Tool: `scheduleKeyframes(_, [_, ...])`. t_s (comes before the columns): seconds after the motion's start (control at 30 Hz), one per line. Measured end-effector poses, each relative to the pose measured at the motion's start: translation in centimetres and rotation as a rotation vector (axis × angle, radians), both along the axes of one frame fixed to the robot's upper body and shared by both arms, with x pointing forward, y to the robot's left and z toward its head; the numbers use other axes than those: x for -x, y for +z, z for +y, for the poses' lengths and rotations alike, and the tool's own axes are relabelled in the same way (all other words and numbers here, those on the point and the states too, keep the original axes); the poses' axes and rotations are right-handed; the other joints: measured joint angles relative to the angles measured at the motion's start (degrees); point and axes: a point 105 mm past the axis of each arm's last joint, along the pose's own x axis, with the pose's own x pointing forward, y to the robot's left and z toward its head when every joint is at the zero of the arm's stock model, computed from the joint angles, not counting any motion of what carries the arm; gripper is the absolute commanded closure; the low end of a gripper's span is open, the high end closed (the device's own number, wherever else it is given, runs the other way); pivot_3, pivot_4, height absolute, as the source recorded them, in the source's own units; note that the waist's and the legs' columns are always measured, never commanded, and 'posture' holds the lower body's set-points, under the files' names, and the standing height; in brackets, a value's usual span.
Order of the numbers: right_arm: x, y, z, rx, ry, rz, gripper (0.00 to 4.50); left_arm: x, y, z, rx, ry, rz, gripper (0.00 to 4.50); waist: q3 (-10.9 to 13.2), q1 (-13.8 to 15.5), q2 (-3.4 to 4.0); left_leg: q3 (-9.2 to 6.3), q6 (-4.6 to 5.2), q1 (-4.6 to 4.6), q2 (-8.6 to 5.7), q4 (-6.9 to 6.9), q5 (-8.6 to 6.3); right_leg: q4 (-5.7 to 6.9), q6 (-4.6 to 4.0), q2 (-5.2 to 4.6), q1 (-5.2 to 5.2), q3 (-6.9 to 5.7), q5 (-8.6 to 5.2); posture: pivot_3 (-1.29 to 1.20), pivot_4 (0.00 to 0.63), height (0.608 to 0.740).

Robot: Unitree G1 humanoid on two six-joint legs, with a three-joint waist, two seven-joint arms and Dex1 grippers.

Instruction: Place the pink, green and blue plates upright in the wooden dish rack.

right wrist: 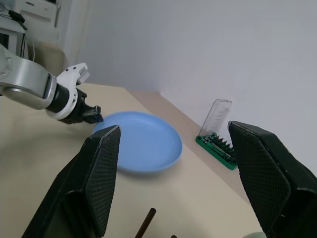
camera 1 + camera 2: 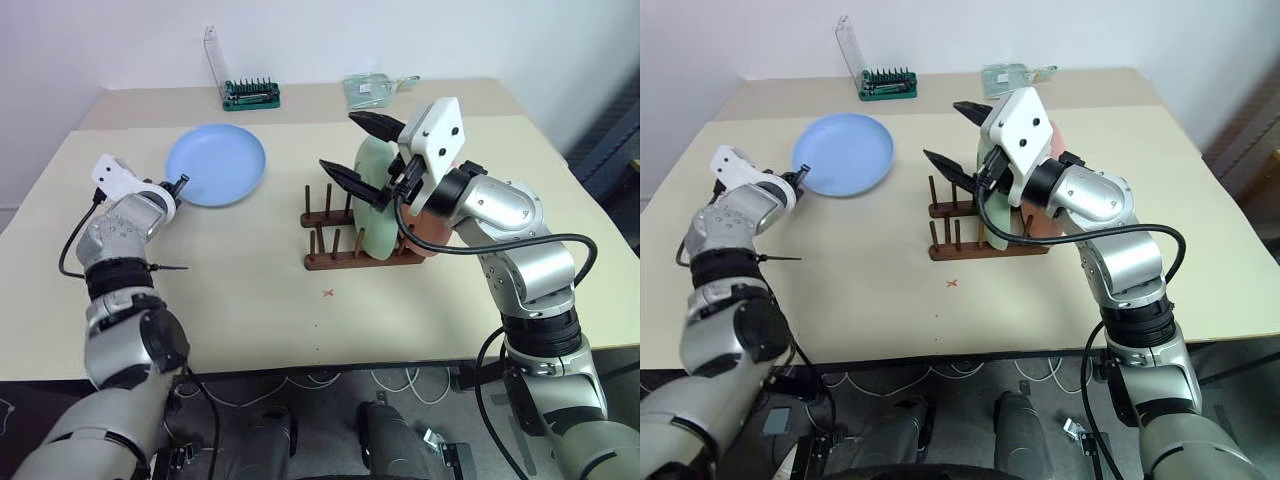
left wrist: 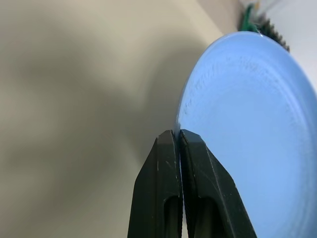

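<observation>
We see the light blue plate (image 2: 216,164), round and matte with a shallow rim, its near edge pinched between the left gripper (image 2: 181,186) jaws. Below the right gripper (image 2: 362,150), jaws spread, the wooden dish rack (image 2: 330,261) holds the green plate (image 2: 377,200) and pink plate (image 2: 432,226) upright.

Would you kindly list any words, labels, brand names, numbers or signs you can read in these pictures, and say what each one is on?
No readable text anywhere.
Small red mark on the table, in front of the wooden dish rack: a cross-like sign, not a letter.
Clear packet at the table's far edge: any print is too small to read.
Green bit holder: no legible label.
</observation>
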Motion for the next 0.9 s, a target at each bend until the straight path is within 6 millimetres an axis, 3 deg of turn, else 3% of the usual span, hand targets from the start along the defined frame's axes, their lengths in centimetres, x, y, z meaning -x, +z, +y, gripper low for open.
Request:
scheduleKeyframes(0.13, [0.0, -0.2, 0.0, 0.0, 0.0, 0.007, 0.95, 2.2, -0.2, -0.7, -0.046, -0.018, 0.012, 4.43, 0.0, 0.13, 0.0, 0.01, -0.01, 0.0, 0.0, 0.03, 0.01, 0.03, -0.01, 0.01, -0.01, 0.0, 0.0, 0.0, 0.15, 0.74])
scheduleKeyframes(0.37, [0.3, -0.7, 0.4, 0.042, 0.031, 0.0, 0.95, 3.3, 3.4, -2.2, -0.089, -0.073, -0.133, 4.43, 0.0, 0.77, -0.01, 0.04, -0.01, 0.0, -0.04, 0.1, 0.0, -0.07, -0.01, 0.0, 0.09, 0.01, 0.0, 0.0, 0.15, 0.74])
scheduleKeyframes(0.5, [-0.2, -0.8, 1.1, 0.242, 0.018, -0.157, 0.07, 2.7, 4.8, -3.9, -0.074, -0.121, -0.181, 4.5, 0.02, 0.71, -0.03, 0.05, -0.03, 0.0, -0.04, 0.12, 0.02, -0.05, -0.01, 0.01, 0.08, -0.01, 0.0, 0.0, 0.15, 0.74])
scheduleKeyframes(0.67, [-1.1, -1.6, 2.9, 0.498, 0.006, -0.435, 0.07, 2.2, 9.7, -7.1, -0.115, -0.202, -0.315, 4.5, 0.01, 0.47, -0.05, 0.1, -0.3, 0.01, -0.03, 0.06, 0.16, -0.15, 0.0, 0.0, 0.09, 0.0, 0.0, 0.0, 0.15, 0.74])
scheduleKeyframes(0.77, [-1.6, -3.0, 3.8, 0.625, 0.03, -0.537, 0.07, 2.1, 9.9, -8.1, -0.114, -0.228, -0.316, 4.5, 0.02, 0.33, -0.05, 0.11, -0.31, 0.01, -0.02, 0.06, 0.17, -0.12, 0.0, 0.01, 0.08, 0.02, 0.0, 0.0, 0.15, 0.74])
scheduleKeyframes(0.9, [-2.8, -3.4, 4.4, 0.729, 0.0, -0.65, 0.07, 2.3, 9.8, -9.6, -0.126, -0.279, -0.299, 4.5, 0.02, 0.47, -0.06, 0.11, -0.31, -0.01, -0.02, 0.09, 0.17, -0.13, -0.01, 0.01, 0.07, 0.02, 0.0, 0.0, 0.15, 0.74])
